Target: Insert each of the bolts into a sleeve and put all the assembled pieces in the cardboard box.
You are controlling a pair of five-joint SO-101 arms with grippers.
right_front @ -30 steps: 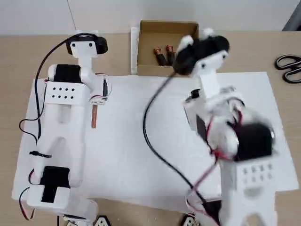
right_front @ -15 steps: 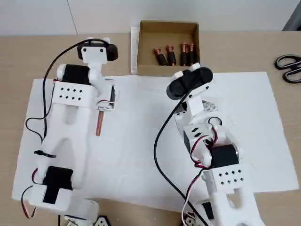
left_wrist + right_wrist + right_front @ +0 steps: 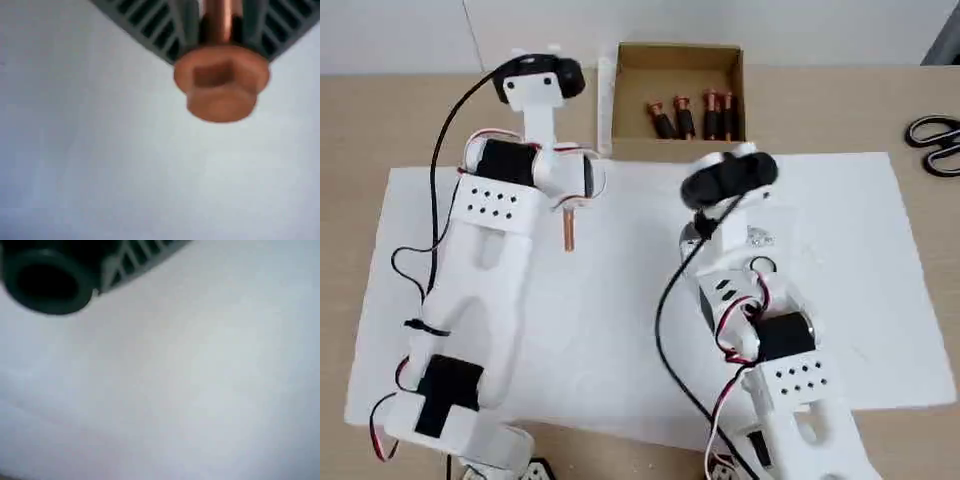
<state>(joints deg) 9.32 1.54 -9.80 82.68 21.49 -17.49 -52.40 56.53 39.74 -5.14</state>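
Note:
My left gripper [image 3: 571, 203] is shut on a copper bolt [image 3: 567, 231] that hangs over the white sheet, just below the box's left corner. In the left wrist view the bolt's hex head [image 3: 221, 86] sticks out from between the ribbed fingers [image 3: 150, 32]. My right gripper [image 3: 85, 265] is shut on a black sleeve [image 3: 47, 285], its open bore facing the camera above the sheet. The right arm's wrist [image 3: 728, 180] stands mid-sheet, below the cardboard box [image 3: 628, 70]. Several assembled pieces [image 3: 692, 117] lie side by side in the box.
A white paper sheet [image 3: 620, 330] covers most of the wooden table. Black-handled scissors [image 3: 932, 140] lie at the far right edge. Black cables trail from both arms across the sheet.
The right arm has drawn back from over the box to the middle of the sheet. The left arm has swung right and toward the box, carrying the bolt.

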